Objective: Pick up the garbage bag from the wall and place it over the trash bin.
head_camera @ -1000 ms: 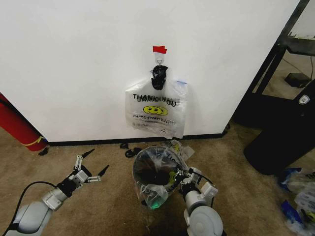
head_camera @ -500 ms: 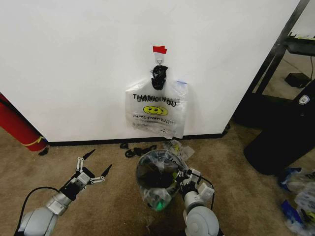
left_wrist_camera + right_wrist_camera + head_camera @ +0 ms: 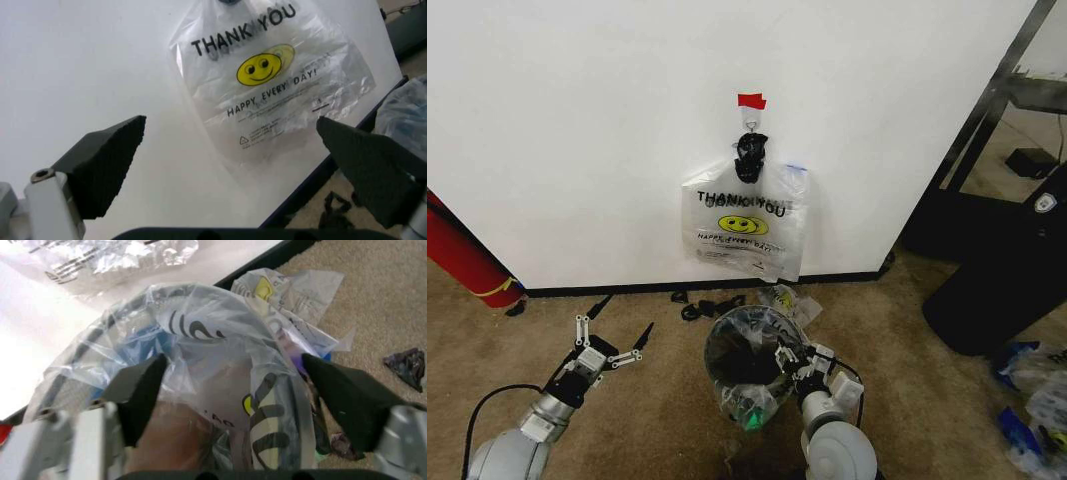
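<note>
The garbage bag (image 3: 745, 372), see-through with a blue patch (image 3: 148, 342) and a yellow smiley, is draped over the round black trash bin (image 3: 727, 350) on the carpet below the wall (image 3: 577, 130). My right gripper (image 3: 795, 358) is at the bin's right rim. It stands open (image 3: 240, 385) with bag plastic and the rim between its fingers (image 3: 141, 387). My left gripper (image 3: 615, 325) hovers open over the carpet left of the bin, pointing at the wall (image 3: 233, 150). A bag printed THANK YOU (image 3: 747, 225) (image 3: 267, 90) hangs from the hook under red tape (image 3: 751, 101).
A red cylinder (image 3: 467, 255) leans at the far left. A black cabinet (image 3: 1007, 270) and a dark shelf frame (image 3: 987, 110) stand at the right. Dark scraps (image 3: 707, 303) and a crumpled bag (image 3: 787, 298) lie by the baseboard. More bags (image 3: 1032, 400) lie at the right.
My left gripper has crept forward toward the wall and turned a little. The bin with its bag has shifted slightly right, and my right gripper has opened at its rim.
</note>
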{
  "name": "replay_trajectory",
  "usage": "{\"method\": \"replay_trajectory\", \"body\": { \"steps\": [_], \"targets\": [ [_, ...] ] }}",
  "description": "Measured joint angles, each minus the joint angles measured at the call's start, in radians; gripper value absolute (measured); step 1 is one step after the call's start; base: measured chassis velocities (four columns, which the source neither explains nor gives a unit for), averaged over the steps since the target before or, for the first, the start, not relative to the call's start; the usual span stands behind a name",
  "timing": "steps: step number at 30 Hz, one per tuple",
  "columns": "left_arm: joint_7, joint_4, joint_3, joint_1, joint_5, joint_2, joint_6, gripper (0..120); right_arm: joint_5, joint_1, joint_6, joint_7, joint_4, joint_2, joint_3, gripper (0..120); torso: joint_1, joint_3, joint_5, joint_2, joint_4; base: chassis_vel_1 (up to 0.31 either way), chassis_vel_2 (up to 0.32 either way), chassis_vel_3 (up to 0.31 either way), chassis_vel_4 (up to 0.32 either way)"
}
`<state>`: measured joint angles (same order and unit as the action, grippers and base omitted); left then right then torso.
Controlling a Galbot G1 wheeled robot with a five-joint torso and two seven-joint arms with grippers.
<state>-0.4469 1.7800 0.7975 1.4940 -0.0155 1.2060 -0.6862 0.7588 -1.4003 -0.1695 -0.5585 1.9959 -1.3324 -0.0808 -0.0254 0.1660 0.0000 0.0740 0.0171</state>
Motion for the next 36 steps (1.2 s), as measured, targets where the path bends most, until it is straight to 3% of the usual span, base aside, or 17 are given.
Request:
{"method": "replay_trajectory", "body": {
  "steps": [3, 9, 10, 11, 13, 15, 17, 22, 27, 36],
  "targets": [
    [0.0, 0.0, -0.001, 0.003, 0.003, 0.01, 0.0, 100, -0.022, -0.02, 0.008, 0.025, 0.024, 0.015, -0.003, 91, 0.0, 0.0, 0.0001, 0.0, 0.0, 0.0, 0.0, 0.0, 0.0],
    [0.015, 0.003, -0.002, -0.003, -0.018, 0.034, 0.002, 100, -0.174, -0.066, 0.133, 0.084, 0.07, 0.029, -0.003, 100, 0.0, 0.0, -0.0001, 0.0, 0.0, 0.0, 0.0, 0.0, 0.0],
    [0.033, 0.01, -0.007, -0.004, -0.046, 0.041, 0.009, 100, -0.258, -0.08, 0.237, 0.148, 0.066, 0.029, -0.008, 100, 0.0, 0.0, 0.0, 0.0, 0.0, 0.0, 0.0, 0.0, 0.0],
    [0.038, 0.012, -0.009, -0.004, -0.052, 0.042, 0.01, 100, -0.276, -0.082, 0.257, 0.163, 0.064, 0.028, -0.011, 100, 0.0, 0.0, 0.0, 0.0, 0.0001, 0.0, 0.0, 0.0, 0.0],
    [0.102, 0.048, -0.039, 0.001, -0.157, 0.061, 0.048, 100, -0.57, -0.092, 0.519, 0.324, 0.004, 0.007, -0.071, 100, 0.0, 0.0, 0.0003, 0.0, 0.0, 0.0, 0.0, 0.0, 0.0],
    [0.112, 0.057, -0.046, 0.002, -0.182, 0.064, 0.056, 100, -0.61, -0.092, 0.552, 0.336, -0.002, 0.002, -0.084, 100, 0.0, 0.0, 0.0003, 0.0, -0.0001, 0.0, 0.0, 0.0, 0.0],
    [0.134, 0.108, -0.087, 0.005, -0.314, 0.077, 0.085, 100, -0.812, -0.097, 0.677, 0.36, -0.011, -0.031, -0.169, 100, 0.0, 0.0, 0.0003, 0.0, -0.0002, 0.0, 0.0, 0.0, 0.0],
    [0.101, 0.161, -0.135, -0.009, -0.464, 0.094, 0.102, 100, -1.108, -0.158, 0.728, 0.298, 0.025, -0.113, -0.377, 100, 0.0, 0.0, 0.0002, 0.0, 0.0003, 0.0, 0.0, 0.0, 0.0],
    [0.078, 0.176, -0.141, -0.01, -0.493, 0.106, 0.125, 100, -1.155, -0.227, 0.741, 0.264, 0.047, -0.165, -0.428, 100, 0.0, 0.0, 0.0001, 0.0, 0.0002, 0.0, 0.0, 0.0, 0.0],
    [0.056, 0.187, -0.11, 0.008, -0.492, 0.116, 0.128, 100, -1.046, -0.271, 0.767, 0.3, 0.058, -0.204, -0.41, 100, 0.0, 0.0, 0.0, 0.0, -0.0001, 0.0, 0.0, 0.0, 0.0]
  ]
}}
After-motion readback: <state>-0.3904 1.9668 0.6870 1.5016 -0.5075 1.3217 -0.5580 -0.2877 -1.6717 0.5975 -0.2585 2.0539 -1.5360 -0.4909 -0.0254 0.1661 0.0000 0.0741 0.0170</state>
